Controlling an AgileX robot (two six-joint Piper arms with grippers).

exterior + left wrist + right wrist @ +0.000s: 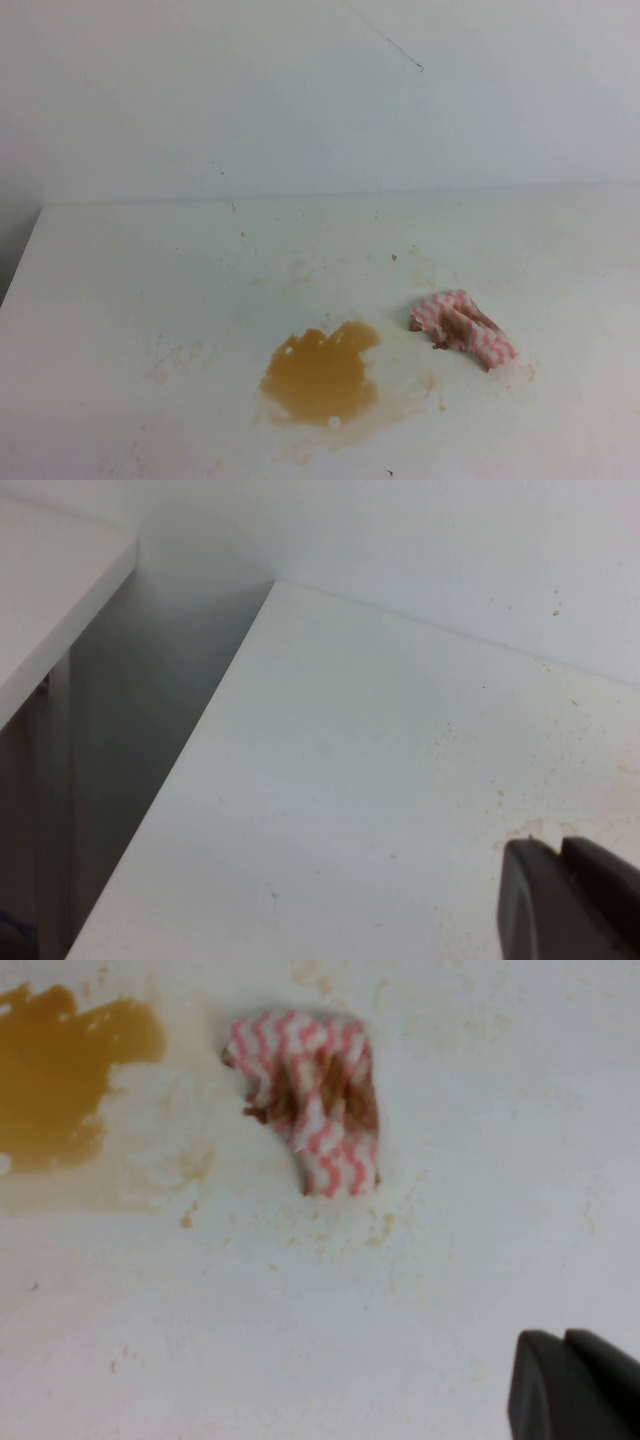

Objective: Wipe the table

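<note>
The crumpled pink-striped cloth (462, 328) lies on the tabletop (150, 270) near the brown spill (322, 375), on its right. I judge it light, soft and damp, best pinched at its raised middle fold. My right pincer (565, 1338) hangs near it with fingers pressed together; my left pincer (560, 848), also closed, is over the tabletop's left side.

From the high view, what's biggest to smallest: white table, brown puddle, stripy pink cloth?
Largest: the white table.
Next: the brown liquid puddle.
Smallest: the crumpled pink-and-white striped cloth.
The left gripper and right gripper, both shut, show only in their wrist views, over the table.
</note>
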